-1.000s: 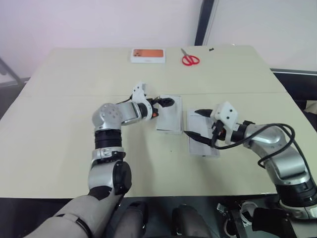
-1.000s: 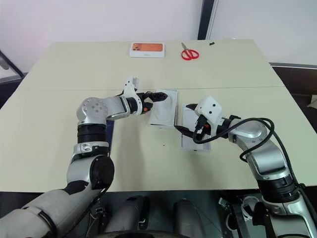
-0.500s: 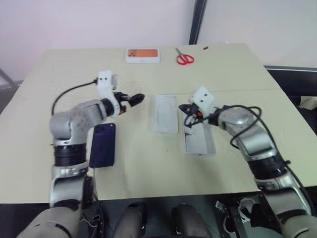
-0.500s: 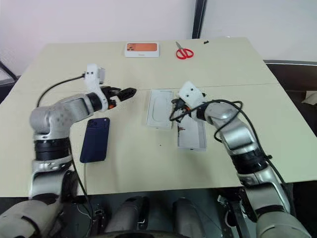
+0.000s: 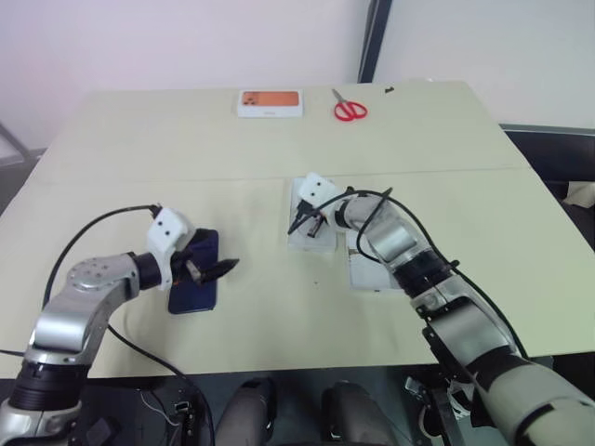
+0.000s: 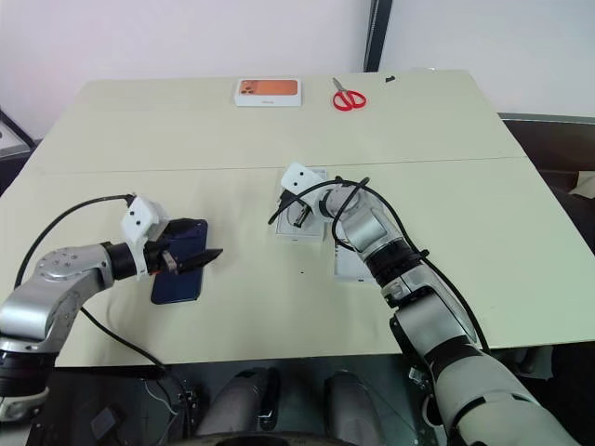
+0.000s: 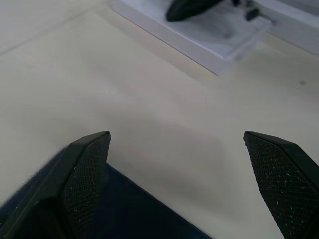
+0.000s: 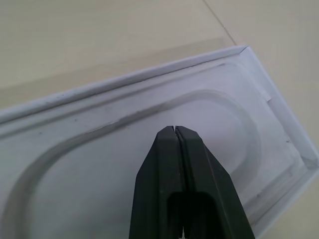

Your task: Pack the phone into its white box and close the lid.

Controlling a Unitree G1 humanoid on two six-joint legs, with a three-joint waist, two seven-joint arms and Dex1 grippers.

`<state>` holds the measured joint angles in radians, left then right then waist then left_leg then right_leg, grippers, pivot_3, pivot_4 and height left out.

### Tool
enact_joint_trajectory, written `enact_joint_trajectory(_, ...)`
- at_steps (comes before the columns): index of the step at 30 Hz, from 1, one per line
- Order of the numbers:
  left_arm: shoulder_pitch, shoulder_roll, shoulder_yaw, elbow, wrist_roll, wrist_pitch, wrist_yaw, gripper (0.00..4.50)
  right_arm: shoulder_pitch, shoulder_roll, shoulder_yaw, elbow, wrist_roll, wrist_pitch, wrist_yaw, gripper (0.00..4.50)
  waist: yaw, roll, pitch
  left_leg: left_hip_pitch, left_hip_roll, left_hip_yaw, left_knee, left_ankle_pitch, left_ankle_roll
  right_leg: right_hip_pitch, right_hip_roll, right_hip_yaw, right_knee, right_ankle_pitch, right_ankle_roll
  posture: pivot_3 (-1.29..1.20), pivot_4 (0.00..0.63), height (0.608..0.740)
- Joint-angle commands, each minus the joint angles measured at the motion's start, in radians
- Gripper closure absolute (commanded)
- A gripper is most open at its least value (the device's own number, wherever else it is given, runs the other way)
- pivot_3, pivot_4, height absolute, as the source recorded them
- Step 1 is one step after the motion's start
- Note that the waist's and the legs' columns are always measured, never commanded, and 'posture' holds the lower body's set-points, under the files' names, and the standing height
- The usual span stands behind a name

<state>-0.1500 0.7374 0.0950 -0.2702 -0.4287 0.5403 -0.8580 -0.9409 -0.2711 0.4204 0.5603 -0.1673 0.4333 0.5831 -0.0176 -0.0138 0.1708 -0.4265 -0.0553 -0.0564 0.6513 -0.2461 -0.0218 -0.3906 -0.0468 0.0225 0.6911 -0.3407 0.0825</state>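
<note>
The dark navy phone (image 5: 193,279) lies flat on the table at the left. My left gripper (image 5: 212,269) hovers just over its right edge, fingers (image 7: 89,169) wide open and holding nothing. The white box (image 5: 319,243) sits open at mid-table, its moulded tray (image 8: 99,164) facing up. My right gripper (image 5: 302,221) is shut and empty, its tip (image 8: 174,130) just above the tray; I cannot tell if it touches. The lid (image 5: 368,277) lies inside-up right beside the box, partly under my right forearm.
A white box with an orange picture (image 5: 271,102) and red scissors (image 5: 350,111) lie near the table's far edge. A black cable loops from my left wrist over the table's front left edge.
My left gripper pulled back from the box to the phone and stayed open. My right gripper shut and swung left from the lid to over the box tray. The camera shifted.
</note>
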Motion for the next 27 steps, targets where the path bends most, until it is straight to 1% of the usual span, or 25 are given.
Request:
enact_joint_trajectory(1,0.029,0.011,0.038,-0.079,-0.04,-0.015,-0.024,0.0,-0.01,-0.008,0.0,-0.01,-0.028,-0.057,0.021,4.47,-0.001,0.0,0.0,0.0,0.0,0.0,0.0,0.0,0.0,0.0,0.0,0.0,0.0,0.0,0.0,0.0,0.15,0.74)
enact_joint_trajectory(4,0.055,0.011,0.052,-0.11,-0.058,-0.009,-0.027,0.0,0.028,-0.039,-0.041,-0.109,0.018,-0.115,0.088,4.47,-0.001,0.0,0.0,0.0,0.0,0.0,0.0,0.0,0.0,0.0,0.0,0.0,0.0,0.0,0.0,0.0,0.15,0.74)
enact_joint_trajectory(5,0.067,0.016,0.053,-0.119,-0.059,-0.011,-0.031,0.0,0.053,-0.057,-0.058,-0.171,0.062,-0.105,0.153,4.47,-0.002,0.0,0.0,0.0,0.0,0.0,0.0,0.0,0.001,0.0,0.0,0.0,0.0,0.0,0.0,0.0,0.15,0.74)
enact_joint_trajectory(6,0.079,0.023,0.055,-0.126,-0.057,-0.014,-0.036,0.0,0.079,-0.074,-0.07,-0.233,0.103,-0.083,0.216,4.08,-0.001,0.0,0.0,0.0,0.0,0.0,0.0,0.0,0.001,0.0,0.0,0.0,0.0,0.0,0.0,0.0,0.15,0.74)
enact_joint_trajectory(7,0.092,0.03,0.057,-0.132,-0.055,-0.018,-0.042,0.0,0.11,-0.099,-0.074,-0.301,0.133,-0.072,0.272,3.92,-0.001,0.0,0.0,0.0,0.0,0.0,0.0,-0.001,0.002,0.0,0.0,0.0,0.0,0.0,0.0,0.0,0.15,0.74)
enact_joint_trajectory(8,0.105,0.034,0.06,-0.137,-0.054,-0.025,-0.048,0.0,0.139,-0.123,-0.076,-0.361,0.155,-0.055,0.314,3.52,-0.001,0.0,0.0,0.0,0.0,0.0,-0.001,-0.002,0.003,0.0,0.0,0.0,0.0,0.0,0.0,0.0,0.15,0.74)
enact_joint_trajectory(10,0.124,0.035,0.072,-0.143,-0.064,-0.04,-0.06,0.0,0.185,-0.16,-0.069,-0.448,0.173,-0.041,0.361,2.53,-0.001,0.0,0.0,0.0,0.0,0.0,-0.001,-0.003,0.004,0.0,0.0,0.0,0.0,0.0,0.0,0.0,0.15,0.74)
enact_joint_trajectory(11,0.132,0.036,0.077,-0.146,-0.068,-0.043,-0.066,0.0,0.212,-0.18,-0.062,-0.49,0.18,-0.041,0.384,1.95,0.0,0.0,0.0,0.0,0.0,0.0,-0.001,-0.003,0.005,0.0,0.0,0.0,0.0,0.0,0.0,0.0,0.15,0.74)
enact_joint_trajectory(12,0.14,0.039,0.081,-0.148,-0.068,-0.049,-0.074,0.0,0.238,-0.195,-0.056,-0.525,0.183,-0.039,0.399,1.56,0.0,0.0,0.0,0.0,0.0,-0.001,-0.001,-0.003,0.005,0.0,0.0,0.0,0.0,0.0,0.0,0.0,0.15,0.74)
enact_joint_trajectory(16,0.163,0.049,0.085,-0.142,-0.057,-0.07,-0.089,0.0,0.29,-0.216,-0.04,-0.579,0.176,-0.023,0.42,1.56,0.0,0.0,0.0,0.001,0.0,-0.001,-0.001,-0.003,0.005,0.0,0.0,0.0,0.0,0.0,0.0,0.0,0.15,0.74)
enact_joint_trajectory(20,0.163,0.049,0.098,-0.122,-0.057,-0.077,-0.082,0.0,0.295,-0.213,-0.019,-0.541,0.134,-0.035,0.396,1.56,0.001,0.0,0.0,0.001,0.0,-0.001,-0.001,-0.003,0.005,0.0,0.0,0.0,0.0,0.0,0.0,0.0,0.15,0.74)
enact_joint_trajectory(23,0.158,0.048,0.108,-0.114,-0.062,-0.075,-0.08,0.0,0.295,-0.22,-0.002,-0.506,0.097,-0.075,0.383,2.37,0.001,0.0,0.0,0.001,0.0,-0.001,-0.001,-0.003,0.005,0.0,0.0,0.0,0.0,0.0,0.0,0.0,0.15,0.74)
enact_joint_trajectory(25,0.156,0.046,0.115,-0.11,-0.064,-0.073,-0.078,0.0,0.296,-0.225,0.004,-0.492,0.081,-0.101,0.38,3.34,0.001,0.0,0.0,0.001,0.0,-0.001,-0.001,-0.003,0.005,0.001,0.0,0.0,0.0,0.0,0.0,0.0,0.15,0.74)
enact_joint_trajectory(27,0.159,0.045,0.122,-0.109,-0.067,-0.071,-0.074,0.0,0.303,-0.228,0.004,-0.496,0.079,-0.123,0.388,4.46,0.002,0.0,0.0,0.001,0.0,-0.001,-0.001,-0.003,0.005,0.001,0.0,0.0,0.0,0.0,0.0,0.0,0.15,0.74)
